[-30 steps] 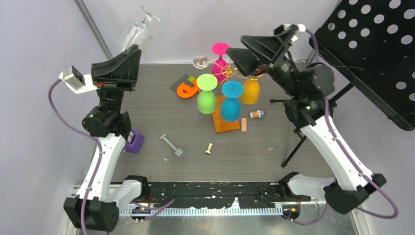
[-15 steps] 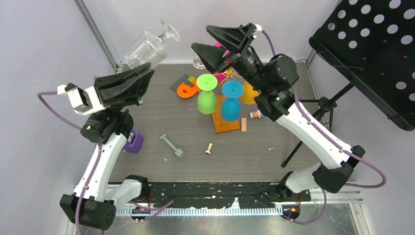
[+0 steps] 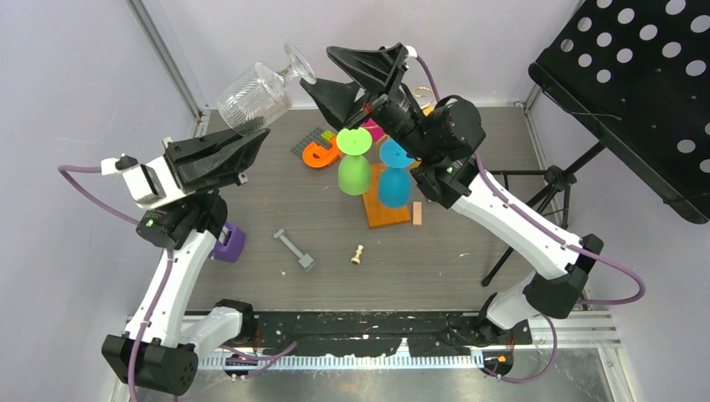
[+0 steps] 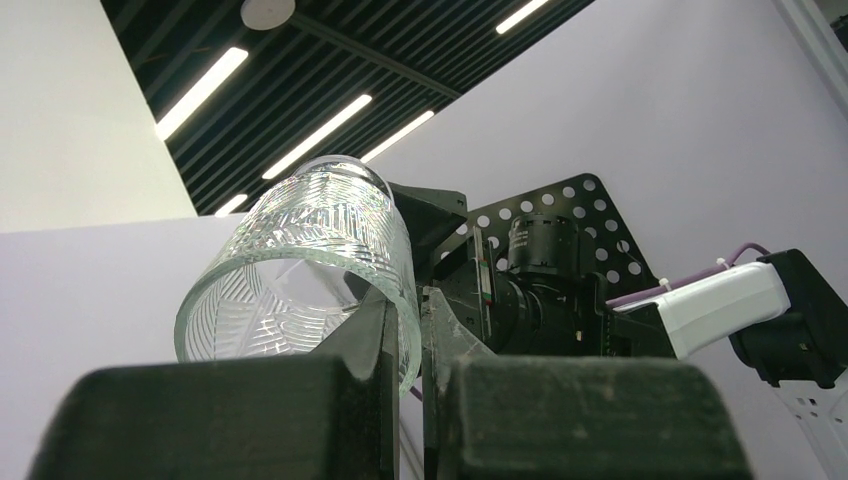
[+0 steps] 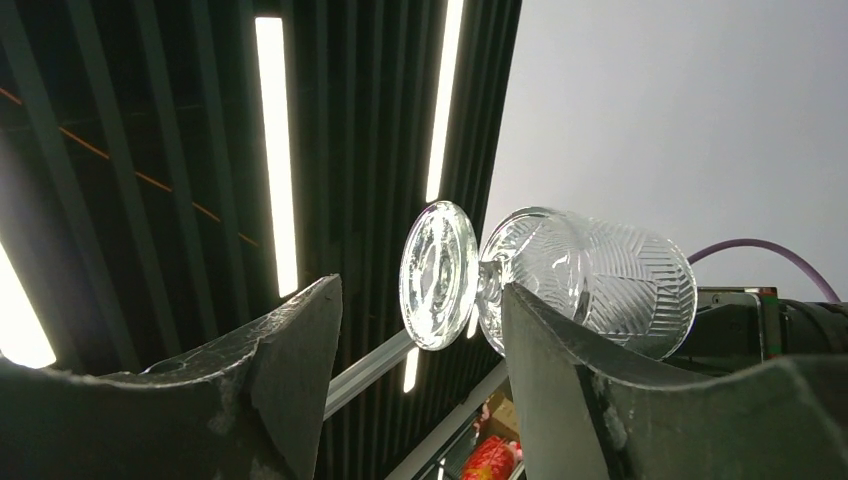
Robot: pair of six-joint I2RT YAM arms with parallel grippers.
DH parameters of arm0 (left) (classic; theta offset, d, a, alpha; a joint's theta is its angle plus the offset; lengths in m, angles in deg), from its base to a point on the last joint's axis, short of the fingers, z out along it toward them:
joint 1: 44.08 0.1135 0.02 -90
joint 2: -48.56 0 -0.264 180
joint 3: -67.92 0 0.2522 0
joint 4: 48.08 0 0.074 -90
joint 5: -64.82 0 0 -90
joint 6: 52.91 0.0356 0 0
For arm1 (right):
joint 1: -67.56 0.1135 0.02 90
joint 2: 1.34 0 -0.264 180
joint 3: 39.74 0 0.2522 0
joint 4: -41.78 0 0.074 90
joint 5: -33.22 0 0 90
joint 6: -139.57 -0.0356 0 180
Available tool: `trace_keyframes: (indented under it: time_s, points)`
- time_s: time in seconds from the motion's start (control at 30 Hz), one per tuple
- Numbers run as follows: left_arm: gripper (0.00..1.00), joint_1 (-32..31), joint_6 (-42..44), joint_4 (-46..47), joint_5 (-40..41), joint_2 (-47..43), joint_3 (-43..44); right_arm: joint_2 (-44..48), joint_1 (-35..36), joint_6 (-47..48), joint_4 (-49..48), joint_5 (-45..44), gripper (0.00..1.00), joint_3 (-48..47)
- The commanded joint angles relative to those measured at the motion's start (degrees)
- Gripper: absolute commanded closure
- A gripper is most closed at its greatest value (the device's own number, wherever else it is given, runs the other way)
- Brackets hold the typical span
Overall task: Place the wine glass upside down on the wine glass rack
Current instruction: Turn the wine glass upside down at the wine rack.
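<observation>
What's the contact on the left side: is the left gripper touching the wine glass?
Touching. The left wrist view shows the left gripper shut on the wine glass, with the glass's rim wall pinched between its jaws.

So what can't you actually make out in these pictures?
Top view: the right arm covers most of the wire top of the rack.
Left wrist view: the glass hides its own stem and foot behind its bowl.
Right wrist view: whether the right gripper touches the glass is unclear.
</observation>
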Motion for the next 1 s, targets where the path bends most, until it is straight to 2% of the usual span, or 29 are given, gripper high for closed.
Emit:
trace_keyframes:
  time_s: [0.0,0.57,0.97]
  points:
    - [1.00,-0.13,2.44,2.93,2.15,-0.19,1.74,1.13,0.90,-0.78,-4.70,-1.27,0.35,-1.36]
    - [1.00,-0.70,2.83,2.92,0.19,-0.24,1.21,-1.55,3.25,-1.70,-6.86,-1.27,0.48,-4.11]
    - [1.00,-0.93,4.50,2.91,1.49,-1.94,0.37,-0.37,3.16,-2.84,-9.73,-2.51,0.53,0.57]
